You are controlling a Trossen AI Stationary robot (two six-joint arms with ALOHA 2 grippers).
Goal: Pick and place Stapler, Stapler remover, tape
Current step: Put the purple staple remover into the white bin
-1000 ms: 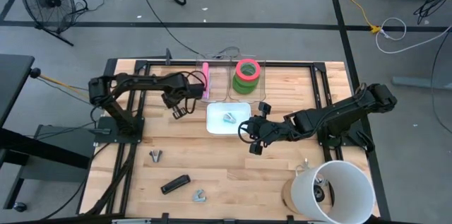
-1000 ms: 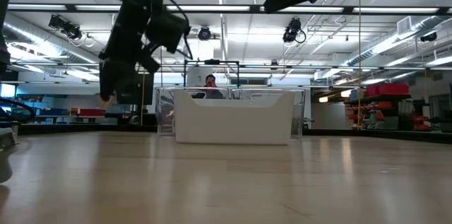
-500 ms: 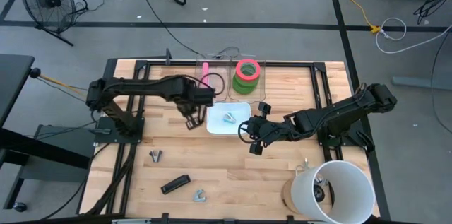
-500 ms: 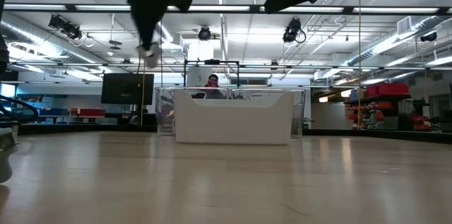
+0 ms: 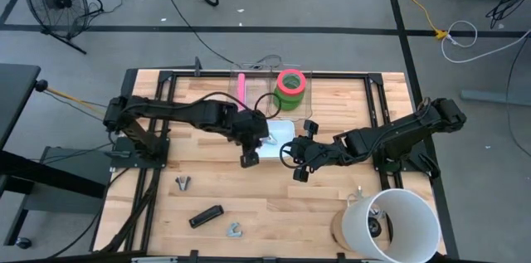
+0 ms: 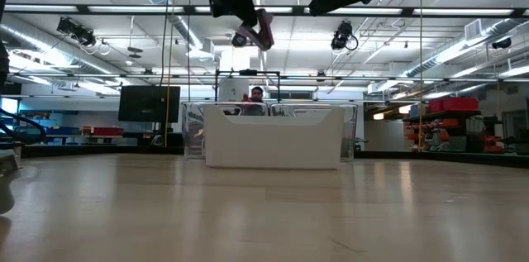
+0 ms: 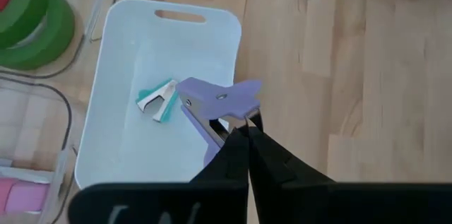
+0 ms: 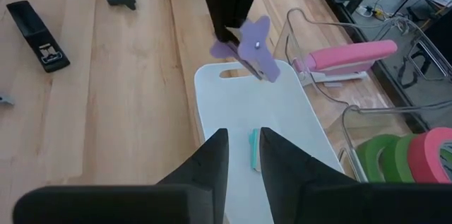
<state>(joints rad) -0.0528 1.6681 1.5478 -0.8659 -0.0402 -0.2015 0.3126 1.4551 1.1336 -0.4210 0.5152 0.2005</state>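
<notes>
Above white tray (image 7: 127, 160): left gripper (image 7: 244, 128) clamps purple staple remover (image 7: 219, 100).

left tool (image 5: 249, 157) – swung over white tray (image 5: 282, 152)

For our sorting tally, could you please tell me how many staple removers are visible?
4: a purple staple remover in the left gripper over the white plastic tray, a teal one lying in the tray, two grey ones on the wooden table. More may be hidden.
</notes>
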